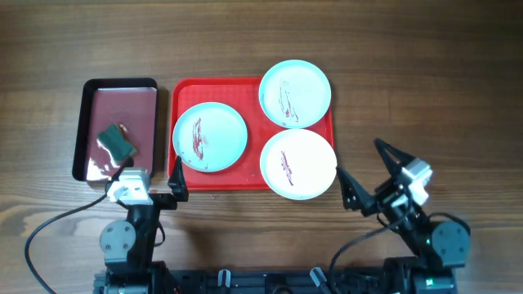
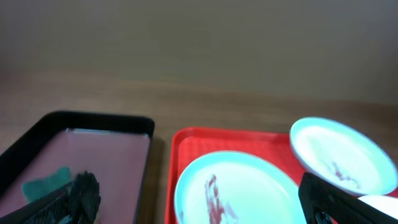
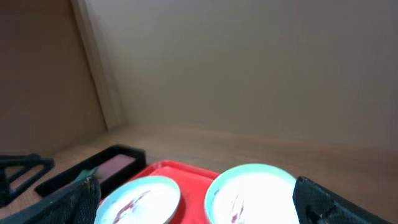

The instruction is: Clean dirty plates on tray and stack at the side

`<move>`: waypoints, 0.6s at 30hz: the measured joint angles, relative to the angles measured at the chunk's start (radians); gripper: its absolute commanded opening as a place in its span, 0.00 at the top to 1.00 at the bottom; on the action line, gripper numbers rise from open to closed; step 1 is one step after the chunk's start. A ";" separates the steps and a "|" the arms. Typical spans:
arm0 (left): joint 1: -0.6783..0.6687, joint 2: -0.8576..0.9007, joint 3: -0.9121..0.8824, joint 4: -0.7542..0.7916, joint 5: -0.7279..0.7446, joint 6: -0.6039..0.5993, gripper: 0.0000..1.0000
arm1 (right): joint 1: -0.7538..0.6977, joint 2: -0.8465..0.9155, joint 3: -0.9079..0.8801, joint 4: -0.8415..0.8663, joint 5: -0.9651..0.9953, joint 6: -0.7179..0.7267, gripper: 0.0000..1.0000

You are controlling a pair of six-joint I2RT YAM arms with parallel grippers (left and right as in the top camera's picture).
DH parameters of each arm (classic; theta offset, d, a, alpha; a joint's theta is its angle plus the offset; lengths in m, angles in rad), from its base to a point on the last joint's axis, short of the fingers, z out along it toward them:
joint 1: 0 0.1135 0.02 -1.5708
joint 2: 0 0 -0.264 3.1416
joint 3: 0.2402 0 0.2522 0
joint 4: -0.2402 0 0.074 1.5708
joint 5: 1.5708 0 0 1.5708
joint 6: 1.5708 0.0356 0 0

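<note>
Three smeared plates [image 1: 210, 136] rest on your red tray [image 1: 216, 90], and you have the left gripper [image 2: 198, 183] and right gripper [image 1: 361, 161] spread wide just short of it.

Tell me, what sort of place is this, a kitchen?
Likely a robotics lab bench staged as a dish-cleaning station, not a real kitchen: two robot arms sit at a wooden table, smeared plates lie on a red tray, and a green sponge rests in a smaller dark tray.
</note>
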 measured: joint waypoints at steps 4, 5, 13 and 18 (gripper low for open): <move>0.000 0.011 0.029 -0.016 0.042 0.000 0.00 | 0.000 0.380 0.236 -0.016 -0.126 -0.036 0.00; 0.000 0.037 0.076 -0.070 0.048 -0.001 0.00 | 0.000 0.474 0.305 -0.027 -0.160 -0.042 0.00; 0.000 0.712 0.811 -0.622 0.089 -0.001 0.00 | 0.098 1.019 0.796 -0.412 -0.305 -0.135 0.00; 0.000 1.185 1.316 -1.058 0.122 0.000 0.00 | 0.255 1.180 0.978 -0.626 -0.219 -0.224 0.00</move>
